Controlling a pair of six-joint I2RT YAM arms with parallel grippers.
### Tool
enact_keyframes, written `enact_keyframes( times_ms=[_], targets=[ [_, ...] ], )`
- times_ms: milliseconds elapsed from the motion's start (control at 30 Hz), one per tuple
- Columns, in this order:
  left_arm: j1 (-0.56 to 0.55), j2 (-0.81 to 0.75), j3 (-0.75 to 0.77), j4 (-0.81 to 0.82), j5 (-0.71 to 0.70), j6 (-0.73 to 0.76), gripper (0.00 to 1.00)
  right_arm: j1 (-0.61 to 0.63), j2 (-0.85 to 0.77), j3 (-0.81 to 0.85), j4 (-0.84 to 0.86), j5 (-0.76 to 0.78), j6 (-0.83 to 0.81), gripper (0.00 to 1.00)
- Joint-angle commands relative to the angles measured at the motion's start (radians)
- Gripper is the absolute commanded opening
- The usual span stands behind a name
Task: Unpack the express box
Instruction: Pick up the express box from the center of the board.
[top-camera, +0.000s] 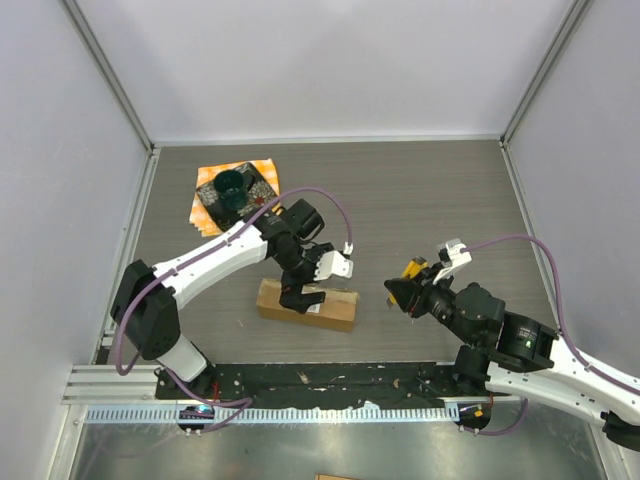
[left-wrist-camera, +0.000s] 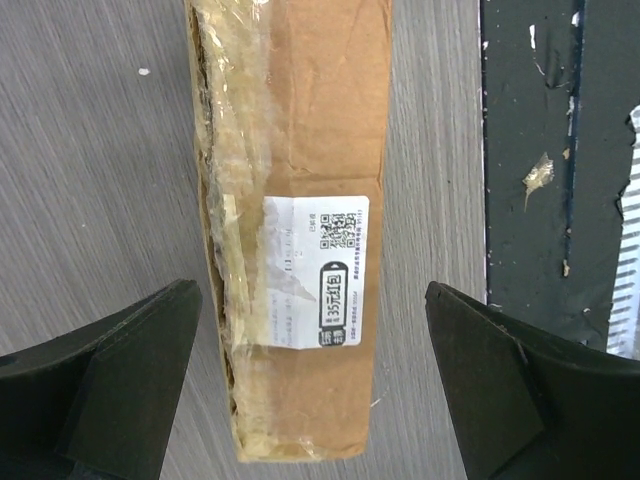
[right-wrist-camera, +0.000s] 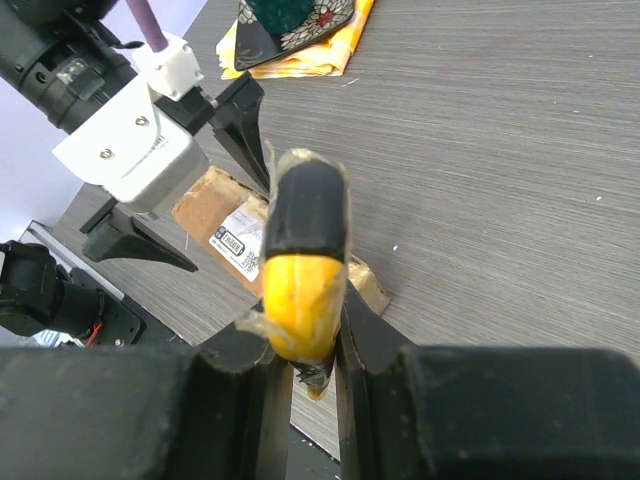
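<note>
The express box (top-camera: 338, 312) is an oblong brown cardboard parcel lying flat near the table's front edge, with a white printed label and shiny tape along one side (left-wrist-camera: 320, 150). My left gripper (top-camera: 300, 297) hangs open just above it, its two dark fingers straddling the box's width near the middle without touching it. My right gripper (top-camera: 400, 292) is to the right of the box, apart from it, and shut on a yellow and black tool (right-wrist-camera: 305, 260) wrapped in clear tape. The tool's black end points away from the box (right-wrist-camera: 215, 205).
A dark dish on an orange cloth (top-camera: 232, 190) sits at the back left, behind the left arm. A black strip (top-camera: 330, 380) runs along the near table edge, close beside the box (left-wrist-camera: 530, 150). Grey walls enclose the table on three sides.
</note>
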Motion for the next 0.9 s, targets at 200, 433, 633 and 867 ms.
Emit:
enact_keyframes(
  times_ms=[200, 433, 633, 867],
  targets=[
    [0.005, 0.028, -0.085, 0.174, -0.018, 0.021, 1.0, -0.001, -0.023, 0.04, 0.016, 0.009, -0.015, 0.01],
    [0.005, 0.037, -0.162, 0.33, -0.088, 0.001, 1.0, 0.0, -0.021, 0.036, 0.016, 0.011, -0.018, 0.01],
    [-0.009, 0.045, -0.209, 0.379, -0.105, 0.024, 1.0, 0.0, -0.021, 0.033, 0.017, 0.015, -0.026, 0.01],
    [-0.054, 0.079, -0.255, 0.444, -0.124, 0.054, 1.0, 0.0, -0.029, 0.025, 0.009, 0.011, -0.027, 0.01]
  ],
)
